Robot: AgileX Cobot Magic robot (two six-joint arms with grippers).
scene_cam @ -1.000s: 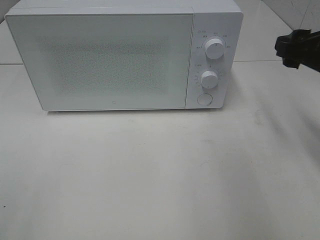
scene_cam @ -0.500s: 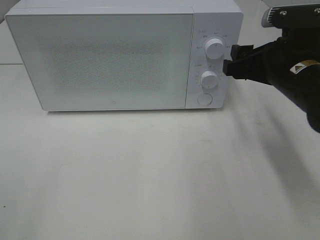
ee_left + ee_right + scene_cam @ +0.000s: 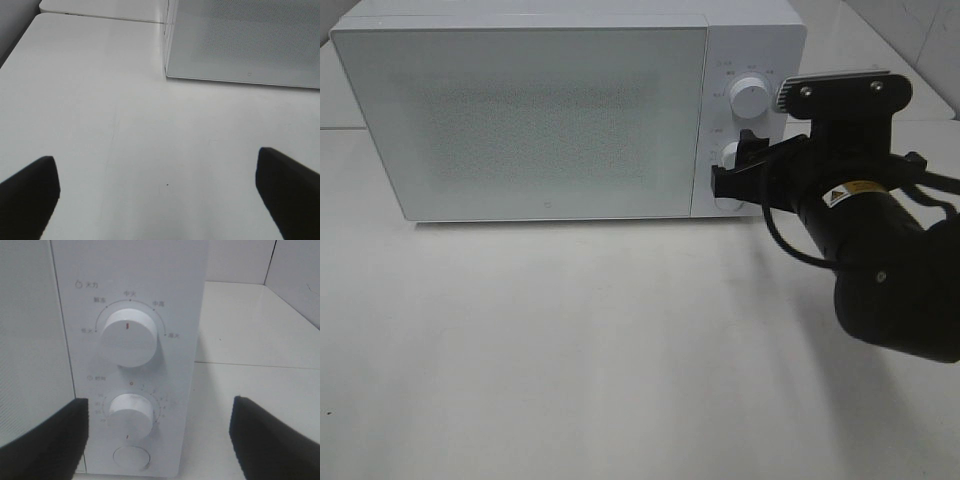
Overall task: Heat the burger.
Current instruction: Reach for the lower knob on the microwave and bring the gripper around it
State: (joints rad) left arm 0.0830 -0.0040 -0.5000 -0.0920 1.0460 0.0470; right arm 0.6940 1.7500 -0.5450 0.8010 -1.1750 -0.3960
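Left fingers (image 3: 30,195): standing wide apart, hovering over the counter (image 3: 150,150).
Right fingers (image 3: 280,440): spreading apart, flanking the lower knob (image 3: 131,415), gripping nothing.
Right arm (image 3: 880,260): reaching leftward, nearly level.
Microwave (image 3: 520,110): sitting with door shut.
Burger: showing in no view; cannot tell where.

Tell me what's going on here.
The right claw is up against the control panel of the white microwave. It is open, with a finger on either side of the lower knob, and has not closed on it. The microwave door is shut, and the burger shows in none of the views. The left claw hangs open over the bare table in front of the microwave, holding nothing.
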